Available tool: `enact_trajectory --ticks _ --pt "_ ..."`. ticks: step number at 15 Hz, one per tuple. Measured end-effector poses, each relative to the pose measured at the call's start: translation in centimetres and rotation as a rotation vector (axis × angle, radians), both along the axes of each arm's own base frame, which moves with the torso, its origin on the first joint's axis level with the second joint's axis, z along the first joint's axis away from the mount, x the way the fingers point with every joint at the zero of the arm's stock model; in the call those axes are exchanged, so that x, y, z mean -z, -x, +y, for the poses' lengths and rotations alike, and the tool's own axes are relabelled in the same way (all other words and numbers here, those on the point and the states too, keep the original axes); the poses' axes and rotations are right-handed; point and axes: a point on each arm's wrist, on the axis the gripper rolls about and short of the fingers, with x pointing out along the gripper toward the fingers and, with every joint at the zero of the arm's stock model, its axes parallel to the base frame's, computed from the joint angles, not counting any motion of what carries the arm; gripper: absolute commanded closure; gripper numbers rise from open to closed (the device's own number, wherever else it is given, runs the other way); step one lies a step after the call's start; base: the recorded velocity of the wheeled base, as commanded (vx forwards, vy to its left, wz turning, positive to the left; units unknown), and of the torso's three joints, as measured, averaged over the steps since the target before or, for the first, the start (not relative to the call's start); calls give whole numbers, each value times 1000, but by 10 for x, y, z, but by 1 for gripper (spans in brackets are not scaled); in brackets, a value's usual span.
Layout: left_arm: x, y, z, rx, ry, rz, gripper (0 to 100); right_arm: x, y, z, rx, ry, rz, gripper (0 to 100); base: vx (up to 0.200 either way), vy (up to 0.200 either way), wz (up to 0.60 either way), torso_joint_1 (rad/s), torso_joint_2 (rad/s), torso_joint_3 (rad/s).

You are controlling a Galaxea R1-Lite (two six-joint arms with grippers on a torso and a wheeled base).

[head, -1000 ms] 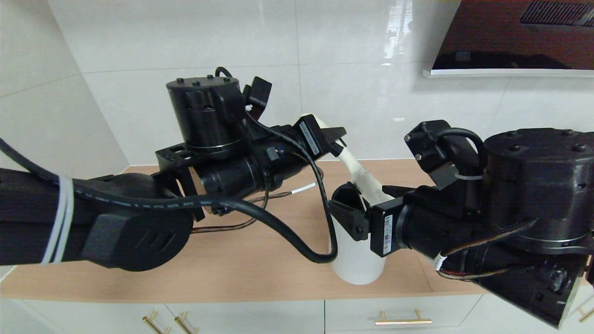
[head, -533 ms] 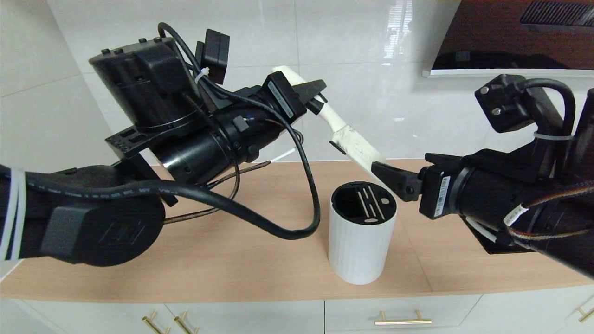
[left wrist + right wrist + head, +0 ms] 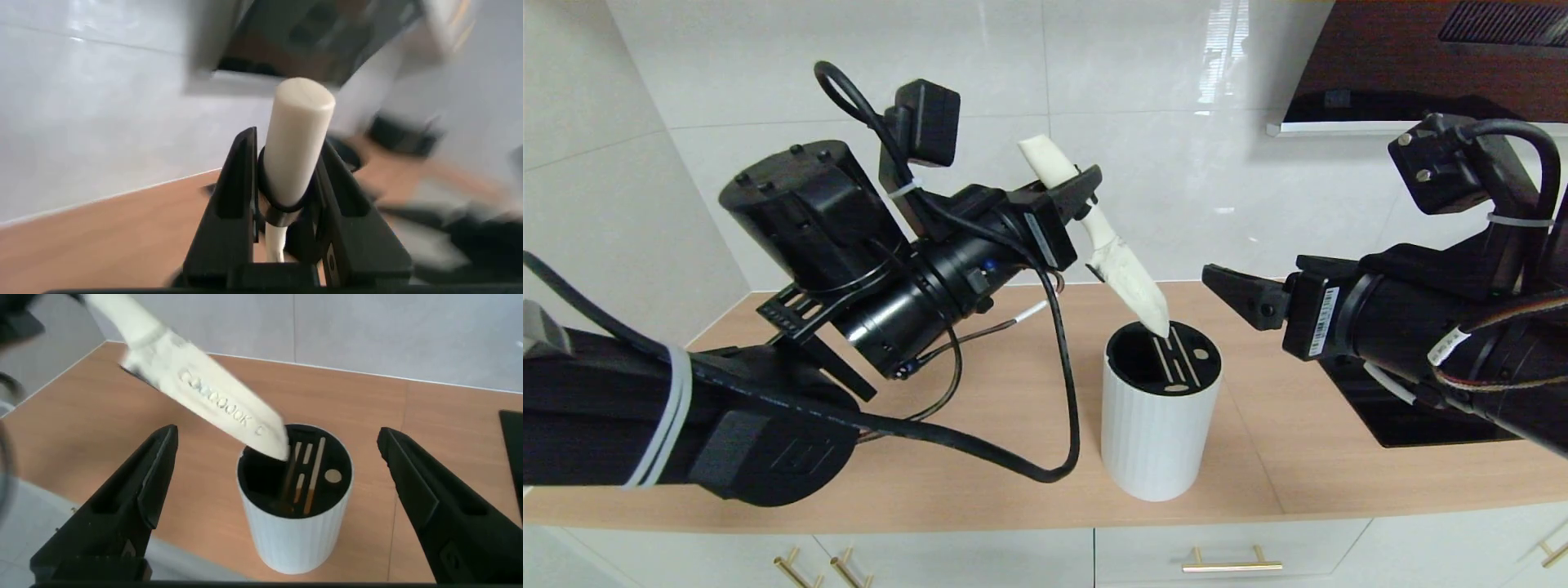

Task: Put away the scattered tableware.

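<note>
**Surface.** Light wooden tabletop [image 3: 980,490] running left to right. Black cooktop [image 3: 1388,416] let into its right end. White drawer fronts with brass handles [image 3: 1232,563] along the near edge.

**Room.** Glossy white tiled wall [image 3: 1160,73] behind. Dark range hood [image 3: 1421,65] at the upper right.

**Holder.** White ribbed cylinder [image 3: 1156,433], upright on the tabletop near the front edge, right of centre. Black slotted top.

**Knife.** White, one piece [image 3: 1127,278]. Held above the holder, steeply tilted, handle up and to the left, blade down. The tip hangs just above the slotted top.

**Left tool** [image 3: 1078,196]. Clamped on the knife handle, with the butt standing out past the fingers.

**Right tool** [image 3: 1237,294]. Spread wide and holding nothing, to the right of the holder, fingers [image 3: 122,506] pointing toward it.

**Differences from half a second ago.** The blade tip then lay at the right tool. That tool has drawn off rightward. The knife has swung steeper, and its tip has come down to just above the holder.
</note>
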Motion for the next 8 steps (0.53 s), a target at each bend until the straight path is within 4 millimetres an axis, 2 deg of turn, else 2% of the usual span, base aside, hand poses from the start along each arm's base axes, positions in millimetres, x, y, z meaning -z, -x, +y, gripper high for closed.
enact_trajectory --ticks 3,8 --pt "13 -2 -2 -28 -86 -27 100 1 -1 0 1 2 2 0 0 0 0 0 0 0" --pt "20 -4 -3 -30 -102 -14 100 2 -1 0 1 4 4 0 0 0 0 0 0 0"
